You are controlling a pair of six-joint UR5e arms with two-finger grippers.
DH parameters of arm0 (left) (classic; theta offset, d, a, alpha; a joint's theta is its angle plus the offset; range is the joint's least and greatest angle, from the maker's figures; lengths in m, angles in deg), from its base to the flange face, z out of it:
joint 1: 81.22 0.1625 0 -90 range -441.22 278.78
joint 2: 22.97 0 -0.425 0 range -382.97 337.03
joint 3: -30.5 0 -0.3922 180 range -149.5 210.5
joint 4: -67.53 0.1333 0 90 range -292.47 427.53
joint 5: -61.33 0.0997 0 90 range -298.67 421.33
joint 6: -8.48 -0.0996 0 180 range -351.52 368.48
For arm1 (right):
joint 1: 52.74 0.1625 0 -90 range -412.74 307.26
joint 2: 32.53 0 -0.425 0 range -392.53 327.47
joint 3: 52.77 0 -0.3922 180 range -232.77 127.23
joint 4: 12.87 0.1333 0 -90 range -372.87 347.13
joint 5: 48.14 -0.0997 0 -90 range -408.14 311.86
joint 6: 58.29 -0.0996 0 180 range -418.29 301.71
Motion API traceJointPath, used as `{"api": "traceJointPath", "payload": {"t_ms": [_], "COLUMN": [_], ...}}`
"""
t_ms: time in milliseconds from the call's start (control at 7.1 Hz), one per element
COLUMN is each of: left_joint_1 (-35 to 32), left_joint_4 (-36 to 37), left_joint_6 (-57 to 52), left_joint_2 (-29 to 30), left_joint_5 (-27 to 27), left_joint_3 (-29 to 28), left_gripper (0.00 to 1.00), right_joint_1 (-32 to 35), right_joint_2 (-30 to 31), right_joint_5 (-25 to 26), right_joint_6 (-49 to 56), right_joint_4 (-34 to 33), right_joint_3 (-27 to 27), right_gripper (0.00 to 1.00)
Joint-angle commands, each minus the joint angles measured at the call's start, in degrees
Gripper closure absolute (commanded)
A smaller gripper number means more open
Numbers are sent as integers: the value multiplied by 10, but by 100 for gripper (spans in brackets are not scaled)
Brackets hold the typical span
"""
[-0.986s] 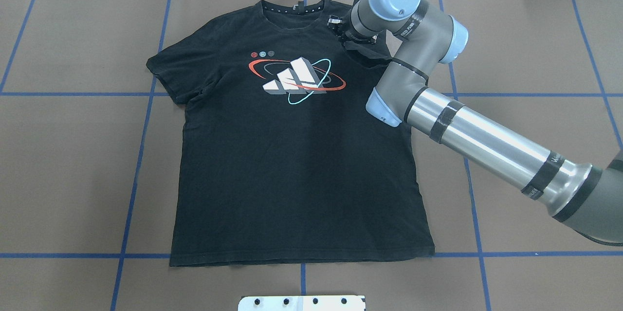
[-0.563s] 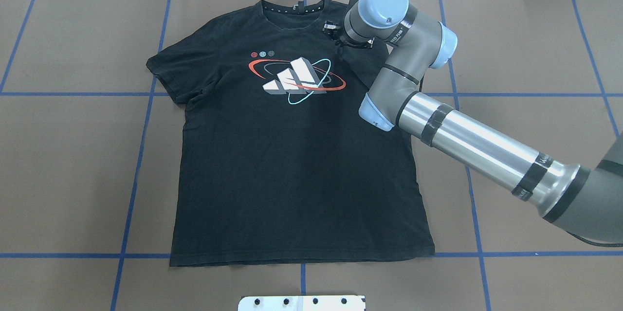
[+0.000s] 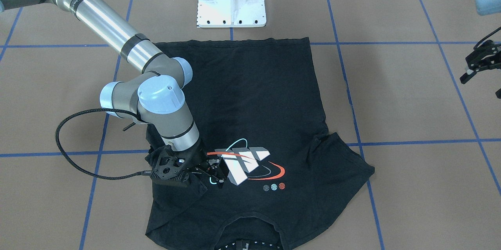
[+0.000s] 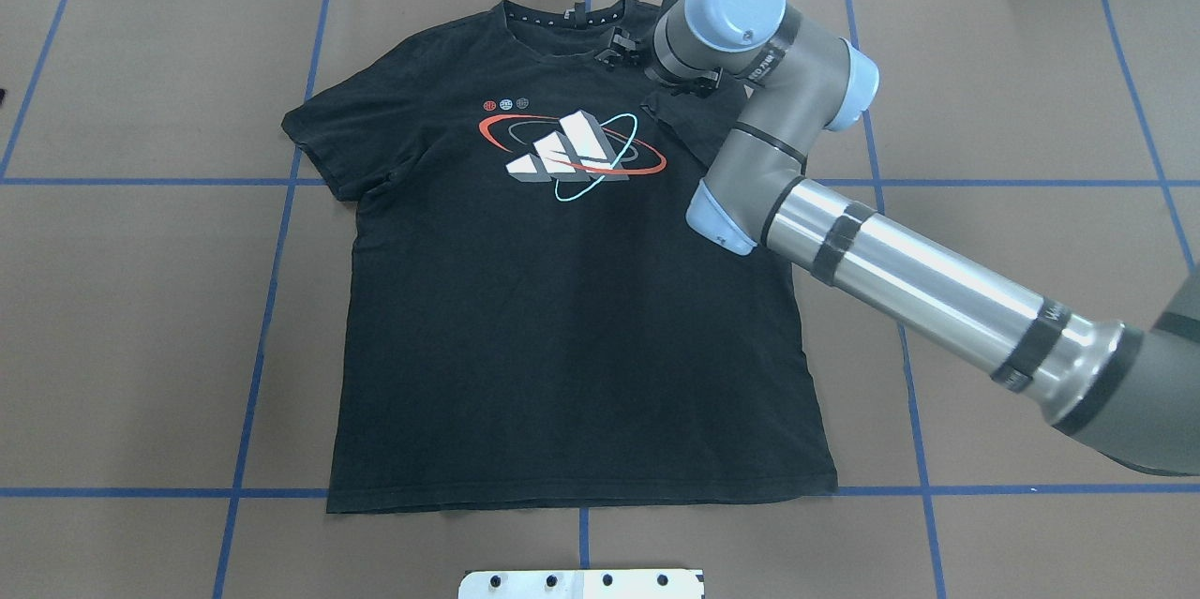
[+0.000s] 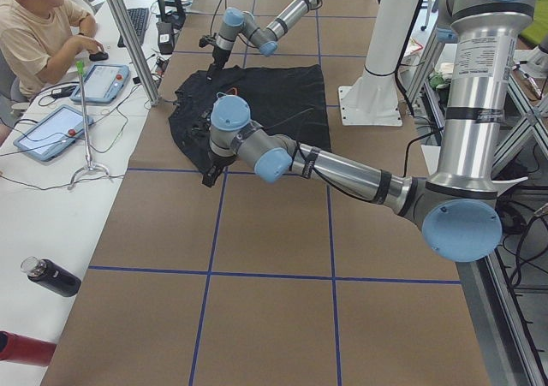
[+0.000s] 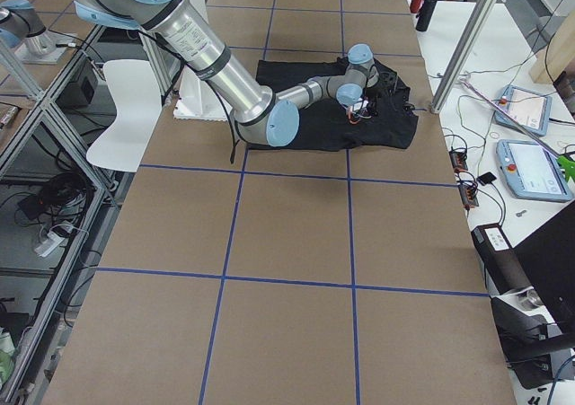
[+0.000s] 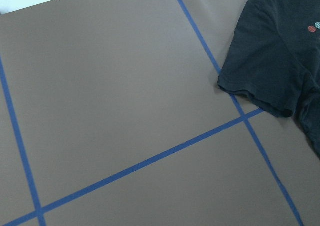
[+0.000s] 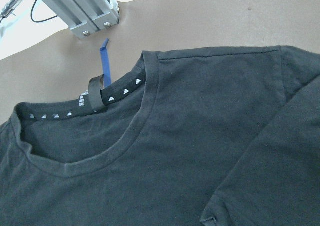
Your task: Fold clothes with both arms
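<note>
Black short-sleeved T-shirt [image 4: 562, 318] lies flat, graphic up; right gripper [image 3: 213, 173] releases its folded-over sleeve beside the collar. Left gripper [image 3: 479, 64] hovers apart, fingers spread.

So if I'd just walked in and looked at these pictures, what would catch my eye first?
Probably the black T-shirt spread face up on the brown table, its red, teal and white chest graphic bright against the dark cloth. Next, the big silver right arm reaching in across the shirt, its gripper low over the shoulder area beside the collar. The left gripper hangs off to the side, away from the shirt.
</note>
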Motion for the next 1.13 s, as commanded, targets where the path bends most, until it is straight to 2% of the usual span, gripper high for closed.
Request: {"api": "traceJointPath", "payload": {"t_ms": [0, 141, 282, 423, 563, 704, 845, 986], "left_joint_1": [78, 87, 102, 121, 135, 147, 158, 162], "left_joint_4": [-2, -12, -63, -158, -240, -318, -355, -357], "left_joint_6": [45, 44, 45, 46, 97, 134, 158, 172], "left_joint_2": [112, 146, 162, 174, 209, 214, 215, 221], "left_joint_5": [35, 39, 39, 38, 38, 38, 38, 38], "left_joint_3": [-97, -154, -216, -302, -383, -425, -442, -444], "left_gripper": [10, 13, 13, 13, 14, 19, 27, 41], "right_joint_1": [5, 6, 9, 10, 11, 11, 11, 10], "right_joint_2": [109, 169, 215, 255, 267, 267, 268, 268], "right_joint_5": [-54, -61, -82, -99, -101, -98, -95, -91], "right_joint_6": [-1, -1, -1, -1, -1, -1, -1, 0], "right_joint_4": [-2, -6, -20, -32, -33, -33, -33, -33], "right_joint_3": [-147, -224, -290, -340, -352, -352, -351, -345], "right_gripper": [0, 0, 0, 0, 0, 0, 0, 0]}}
